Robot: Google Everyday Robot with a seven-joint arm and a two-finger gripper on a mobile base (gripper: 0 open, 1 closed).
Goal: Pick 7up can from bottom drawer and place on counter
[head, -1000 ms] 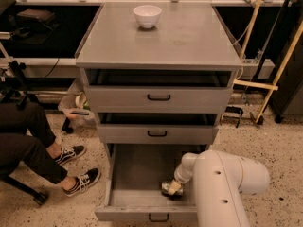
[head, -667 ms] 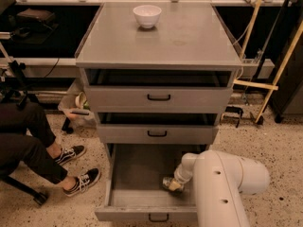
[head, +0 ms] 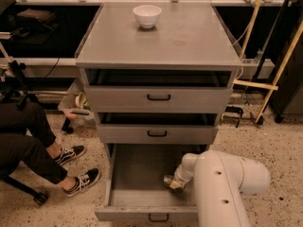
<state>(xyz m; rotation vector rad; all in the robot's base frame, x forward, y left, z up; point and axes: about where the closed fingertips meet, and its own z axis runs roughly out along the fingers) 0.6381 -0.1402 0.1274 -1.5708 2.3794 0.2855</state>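
Observation:
The bottom drawer [head: 135, 174] is pulled wide open, its grey floor showing and its black handle [head: 158, 217] at the front. The 7up can [head: 168, 179], small and silvery-green, sits low in the drawer's right half. My gripper [head: 176, 185] is down inside the drawer right at the can, touching or enclosing it; my white arm [head: 222, 183] hides most of the gripper. The counter [head: 189, 39] is the flat grey cabinet top above.
A white bowl [head: 147, 15] stands at the counter's back middle. The two upper drawers [head: 158, 98] are slightly open. A seated person's legs and sneakers [head: 80, 181] are on the floor at left. Wooden poles [head: 279, 65] lean at right.
The can and my gripper have stayed in about the same place in the drawer. The rest of the scene has not moved.

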